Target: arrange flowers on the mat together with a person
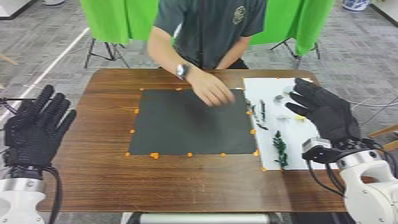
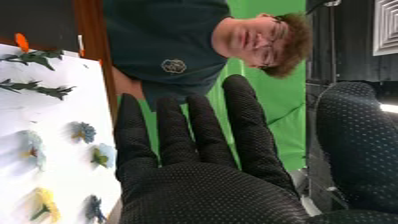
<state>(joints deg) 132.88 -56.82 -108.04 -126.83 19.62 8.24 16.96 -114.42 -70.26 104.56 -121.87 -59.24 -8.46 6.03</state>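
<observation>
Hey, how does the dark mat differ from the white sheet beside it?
The dark mat is nearly square; the white sheet is longer and narrower. The white sheet carries flowers and green sprigs, while a person's hand is over the dark mat. Both lie flat on the brown table.

Head view peers forward, down at the white sheet (image 1: 298,145); right wrist view (nearer, sideways) looks across it, both catching its flowers (image 2: 84,132) and the mat (image 1: 187,125).
</observation>
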